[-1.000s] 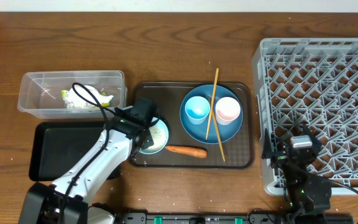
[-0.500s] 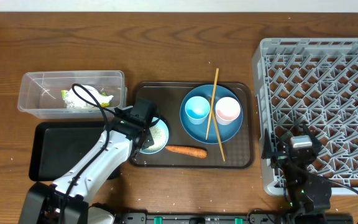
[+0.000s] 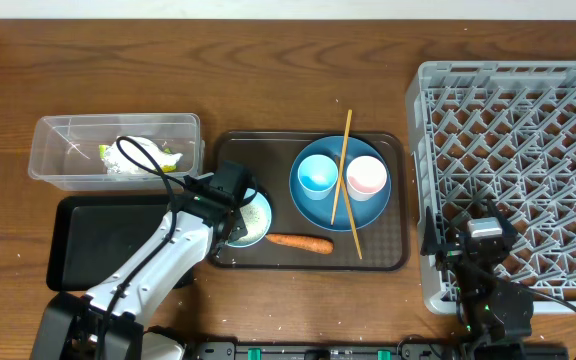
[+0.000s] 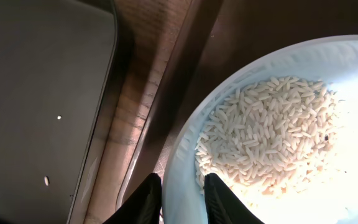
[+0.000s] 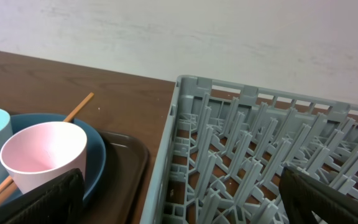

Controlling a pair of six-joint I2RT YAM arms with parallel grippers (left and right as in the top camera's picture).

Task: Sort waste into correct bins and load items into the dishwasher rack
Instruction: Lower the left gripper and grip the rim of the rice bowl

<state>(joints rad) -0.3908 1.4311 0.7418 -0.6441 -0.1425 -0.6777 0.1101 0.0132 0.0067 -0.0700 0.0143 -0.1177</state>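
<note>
White rice (image 4: pixel 272 137) lay in the small pale bowl (image 4: pixel 353 81), its 8 o'clock rim between the left claw's open fingers, fingertips in view. Right claw (image 5: pixel 185 199) gaped empty, mostly seen.

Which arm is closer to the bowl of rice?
Left. The left gripper straddles the rice bowl's rim; the right gripper sits far off by the dishwasher rack.

Two cups (image 3: pixel 318 176) (image 3: pixel 366 177), two chopsticks (image 3: pixel 346 135) (image 3: pixel 356 240), and one each: black tray (image 3: pixel 98 245), brown tray (image 3: pixel 268 140), plate (image 3: pixel 373 210), bowl (image 3: pixel 253 218), carrot (image 3: pixel 300 242), wrapper (image 3: pixel 133 157), tub (image 3: pixel 68 125), rack (image 3: pixel 508 120).
</note>
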